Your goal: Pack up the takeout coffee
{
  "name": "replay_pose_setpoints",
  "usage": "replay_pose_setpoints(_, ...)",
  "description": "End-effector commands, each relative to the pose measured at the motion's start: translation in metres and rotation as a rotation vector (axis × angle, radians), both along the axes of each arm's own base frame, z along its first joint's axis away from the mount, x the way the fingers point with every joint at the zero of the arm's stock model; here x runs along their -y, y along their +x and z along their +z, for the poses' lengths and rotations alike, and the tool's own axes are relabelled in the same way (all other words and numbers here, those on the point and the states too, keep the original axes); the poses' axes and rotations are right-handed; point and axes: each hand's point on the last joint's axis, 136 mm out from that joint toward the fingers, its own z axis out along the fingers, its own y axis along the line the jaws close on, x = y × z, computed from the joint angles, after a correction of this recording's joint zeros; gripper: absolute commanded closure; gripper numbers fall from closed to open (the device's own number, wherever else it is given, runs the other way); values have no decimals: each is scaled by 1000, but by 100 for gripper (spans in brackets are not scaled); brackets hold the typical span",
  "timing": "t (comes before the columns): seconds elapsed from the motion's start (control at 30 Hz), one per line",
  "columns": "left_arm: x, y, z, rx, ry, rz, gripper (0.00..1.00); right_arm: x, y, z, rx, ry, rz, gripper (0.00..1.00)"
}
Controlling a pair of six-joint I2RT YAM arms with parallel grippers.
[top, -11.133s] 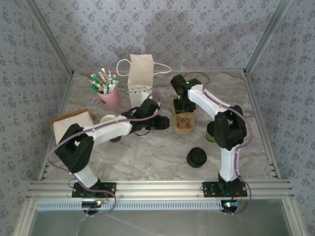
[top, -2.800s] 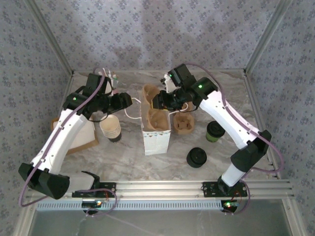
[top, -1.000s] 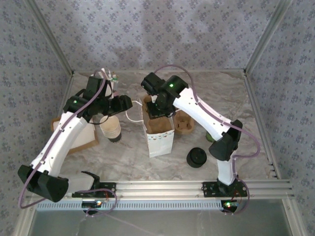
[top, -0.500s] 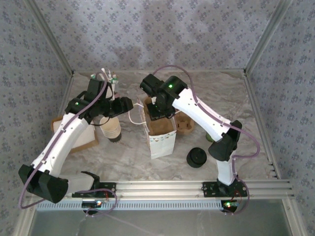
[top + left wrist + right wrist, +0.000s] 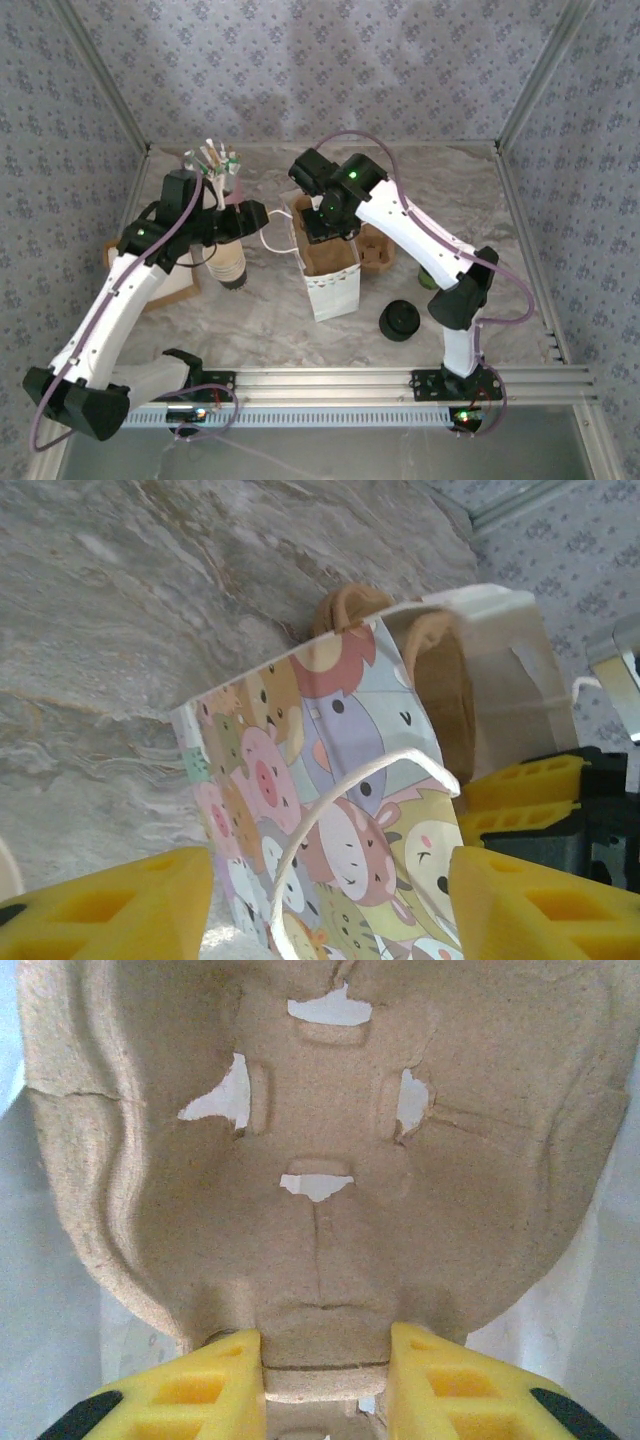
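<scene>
The coffee (image 5: 425, 279) stands on the table to the right of the right claw (image 5: 326, 226), well apart from it. The right arm hides most of it, so only a dark green edge shows. The right claw is clamped on the rim of a pulp carrier (image 5: 320, 1160), which sits inside the open bag (image 5: 335, 285) directly below this claw. In the wrist view its two yellow pads (image 5: 215, 1385) press the carrier's edge from both sides. A second carrier (image 5: 378, 252) lies just right of the bag, between the right claw and the coffee. The lids (image 5: 400, 320) lie to the right of the bag, nearer to the arm bases. The left claw (image 5: 252, 216) hangs to the left of the bag with its fingers apart and grips nothing. The bag's white handle (image 5: 380, 767) loops between them. The cups (image 5: 228, 262) stand just beneath the left claw.
</scene>
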Motion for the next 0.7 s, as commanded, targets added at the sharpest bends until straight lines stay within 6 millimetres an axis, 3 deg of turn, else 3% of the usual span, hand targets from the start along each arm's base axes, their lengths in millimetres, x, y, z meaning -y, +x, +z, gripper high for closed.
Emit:
replay_pose_setpoints(0.0,18,0,-16,-57,-32,-79,41,8,-3,10,12,21,3,67)
replay_pose_setpoints(0.23,40,-3,-27,-91,-10,-144,56,10,-4,10,11,32,0,67)
replay_pose_setpoints(0.47,35,-5,-22,-71,5,-120,95,17,-4,8,11,35,-11,67)
replay_pose_setpoints(0.67,19,-9,-27,-89,32,-81,100,26,-4,11,20,55,-27,67)
